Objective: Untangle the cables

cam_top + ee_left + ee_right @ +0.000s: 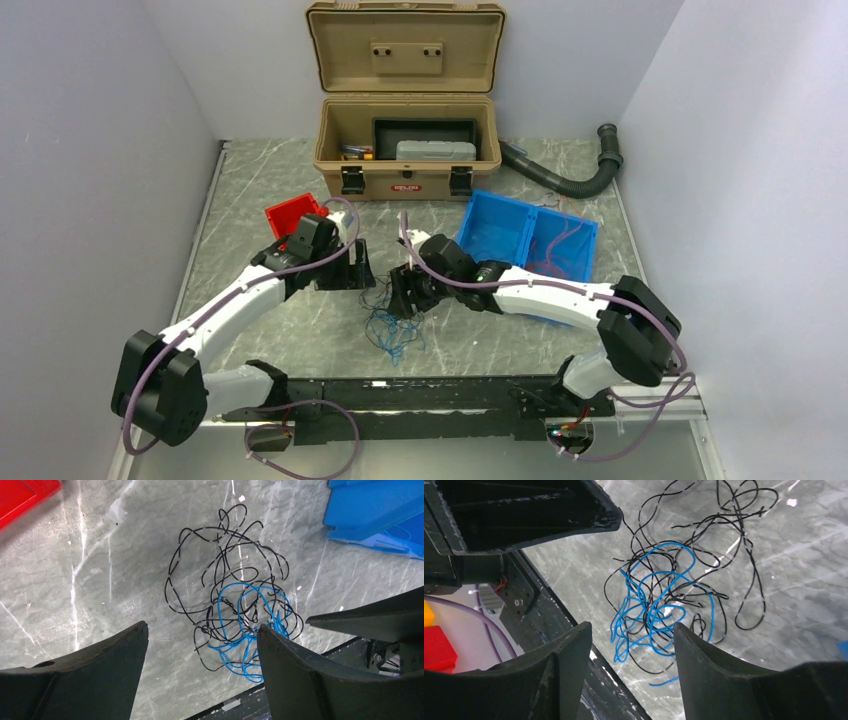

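Left end effector (202,632) and right end effector (631,630) angle inward over the cables (239,611), each spread apart and empty.

Open tan toolbox (400,172); red bin (288,214); blue bin (500,235); black hose (560,182), perhaps corrugated.

Reaches forward and inward with both arms, elbows bent outward; pitches both wrists downward; holds left tool (350,268) with jaws wide apart; holds right tool (404,293) with jaws apart; faces the tools toward each other, near, not touching.
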Motion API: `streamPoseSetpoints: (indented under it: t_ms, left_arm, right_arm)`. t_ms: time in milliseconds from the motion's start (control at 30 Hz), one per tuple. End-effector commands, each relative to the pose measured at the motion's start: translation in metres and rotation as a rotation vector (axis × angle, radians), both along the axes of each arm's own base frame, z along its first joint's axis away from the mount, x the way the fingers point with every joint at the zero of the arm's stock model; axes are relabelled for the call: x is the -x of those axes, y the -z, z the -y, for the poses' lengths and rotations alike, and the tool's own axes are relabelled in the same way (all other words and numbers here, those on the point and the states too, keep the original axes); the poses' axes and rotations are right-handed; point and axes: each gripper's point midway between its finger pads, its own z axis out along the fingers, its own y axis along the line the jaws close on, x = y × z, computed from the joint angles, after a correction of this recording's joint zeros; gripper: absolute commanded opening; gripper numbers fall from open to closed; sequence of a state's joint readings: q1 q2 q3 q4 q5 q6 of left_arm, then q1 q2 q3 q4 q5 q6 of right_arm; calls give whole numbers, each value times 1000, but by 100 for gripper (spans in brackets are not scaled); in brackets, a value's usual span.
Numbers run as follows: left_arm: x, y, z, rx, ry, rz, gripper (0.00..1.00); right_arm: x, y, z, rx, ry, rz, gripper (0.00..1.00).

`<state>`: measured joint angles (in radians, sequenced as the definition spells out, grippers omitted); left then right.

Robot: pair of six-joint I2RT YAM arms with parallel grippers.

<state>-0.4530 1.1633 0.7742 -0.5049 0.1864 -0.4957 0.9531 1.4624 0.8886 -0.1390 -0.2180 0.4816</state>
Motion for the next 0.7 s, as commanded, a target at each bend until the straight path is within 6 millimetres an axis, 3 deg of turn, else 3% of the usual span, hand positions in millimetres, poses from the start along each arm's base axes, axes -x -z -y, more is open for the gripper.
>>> streamPoseSetpoints:
  t_ms: [0,167,233,367,400,500,667]
  left_arm:
    - [-15,-8,8,40,-9,46,82]
    - [-19,-8,-2,-8,-54,55,84]
    - [-19,-11,-6,-20,-64,67,84]
    - [-18,-15,-4,-6,-47,91,82]
    - [-18,-16,-3,-1,-37,99,82]
    - [-18,-20,-3,9,-36,115,81]
    - [-16,-35,11,112,15,198,80]
  right_arm:
    - [-6,-2,-21,-56,29,-16,63]
    - [-1,23,-26,-3,34,-56,55]
    - [1,28,-25,14,38,-60,47]
    - [7,-1,-18,-76,50,-10,9]
    - [7,-9,-14,-94,60,8,4]
    - [7,-34,-2,-128,71,72,0]
    - [21,-48,14,-108,-31,136,0]
